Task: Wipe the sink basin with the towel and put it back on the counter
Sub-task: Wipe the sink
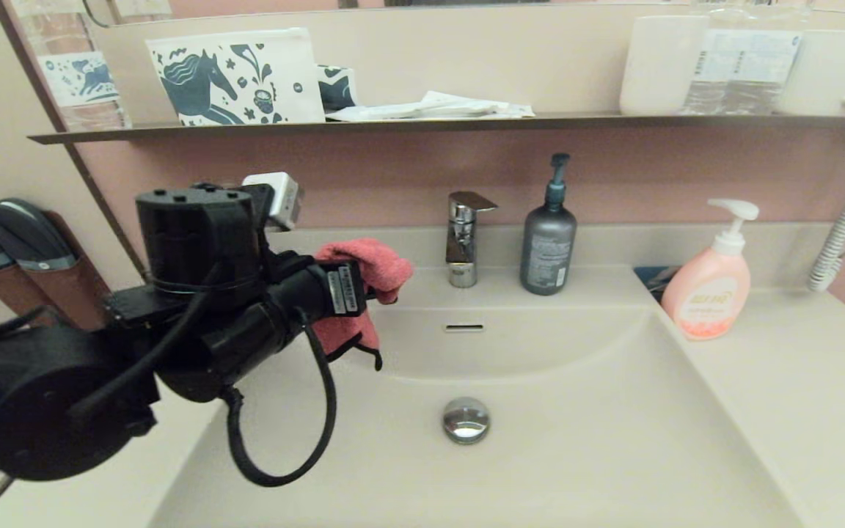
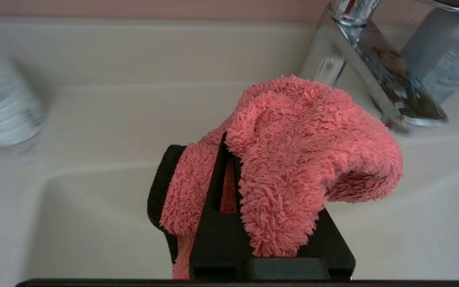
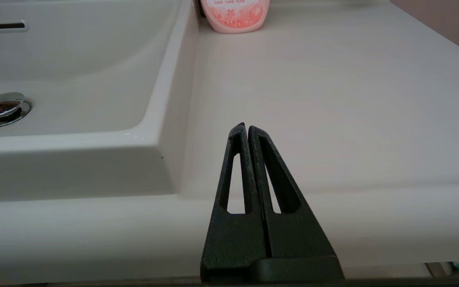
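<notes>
My left gripper (image 1: 371, 290) is shut on the towel (image 1: 364, 268), a coral-red fuzzy cloth with black trim, held in the air above the sink basin's (image 1: 554, 411) back left corner. In the left wrist view the towel (image 2: 301, 147) drapes over my left gripper (image 2: 229, 147) and hides most of one finger. The basin is beige-cream with a chrome drain plug (image 1: 466, 419) and an overflow slot (image 1: 463, 327). My right gripper (image 3: 247, 128) is shut on nothing, low at the counter's (image 3: 333, 99) front edge, right of the basin (image 3: 74, 79); it does not show in the head view.
A chrome tap (image 1: 463, 238) stands behind the basin, close to the towel. A grey pump bottle (image 1: 548, 242) and a pink soap bottle (image 1: 708, 290) stand on the counter (image 1: 796, 381). A dark wall shelf (image 1: 430, 123) carries cups and a pouch. A clear bottle (image 2: 2, 107) stands at left.
</notes>
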Controlling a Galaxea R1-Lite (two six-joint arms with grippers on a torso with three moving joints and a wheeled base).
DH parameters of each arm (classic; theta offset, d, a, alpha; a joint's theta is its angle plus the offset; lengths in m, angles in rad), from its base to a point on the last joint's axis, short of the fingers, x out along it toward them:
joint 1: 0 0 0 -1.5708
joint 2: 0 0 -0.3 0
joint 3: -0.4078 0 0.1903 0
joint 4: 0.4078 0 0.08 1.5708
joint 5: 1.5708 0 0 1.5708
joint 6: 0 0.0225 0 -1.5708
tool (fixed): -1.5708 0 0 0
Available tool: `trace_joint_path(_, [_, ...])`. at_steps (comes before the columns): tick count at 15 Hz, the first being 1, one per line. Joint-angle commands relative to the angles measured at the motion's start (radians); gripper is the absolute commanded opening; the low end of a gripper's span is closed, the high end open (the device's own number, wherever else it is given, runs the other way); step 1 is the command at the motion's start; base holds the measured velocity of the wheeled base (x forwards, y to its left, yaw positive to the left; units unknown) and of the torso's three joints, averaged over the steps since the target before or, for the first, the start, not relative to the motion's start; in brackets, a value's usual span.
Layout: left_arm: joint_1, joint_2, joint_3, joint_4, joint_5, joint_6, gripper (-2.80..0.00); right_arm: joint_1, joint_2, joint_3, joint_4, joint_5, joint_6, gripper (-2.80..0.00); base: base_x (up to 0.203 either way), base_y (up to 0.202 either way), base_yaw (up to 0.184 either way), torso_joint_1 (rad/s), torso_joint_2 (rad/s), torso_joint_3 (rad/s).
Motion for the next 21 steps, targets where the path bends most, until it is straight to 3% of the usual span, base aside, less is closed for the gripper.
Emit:
trace_joint_path(1, [-0.001, 0.155, -0.045, -0.057, 0.002, 0.001, -2.80, 0.000, 0.001, 0.000, 0.000, 0.000, 0.000, -2.80, 0.000, 0.000, 0.000, 0.000, 0.00, 0.000])
trace_joint_path(3, [0.002, 0.242, -0.080, -0.141, -0.008, 0.023, -2.80, 0.000, 0.001, 0.000, 0.000, 0.000, 0.000, -2.80, 0.000, 0.000, 0.000, 0.000, 0.00, 0.000])
trace_joint_path(7, [0.024, 0.370, -0.144, -0.314, -0.083, 0.133, -2.80, 0.000, 0.001, 0.000, 0.000, 0.000, 0.000, -2.80, 0.000, 0.000, 0.000, 0.000, 0.00, 0.000])
trace_joint_path(11, [0.032, 0.465, -0.296, -0.317, -0.092, 0.190, -2.80, 0.000, 0.001, 0.000, 0.000, 0.000, 0.000, -2.80, 0.000, 0.000, 0.000, 0.000, 0.00, 0.000])
trace_joint_path(17, [0.060, 0.538, -0.353, -0.322, -0.133, 0.216, -2.80, 0.000, 0.001, 0.000, 0.000, 0.000, 0.000, -2.80, 0.000, 0.000, 0.000, 0.000, 0.00, 0.000])
trace_joint_path(21, [0.092, 0.581, -0.402, -0.315, -0.225, 0.218, -2.80, 0.000, 0.001, 0.000, 0.000, 0.000, 0.000, -2.80, 0.000, 0.000, 0.000, 0.000, 0.00, 0.000])
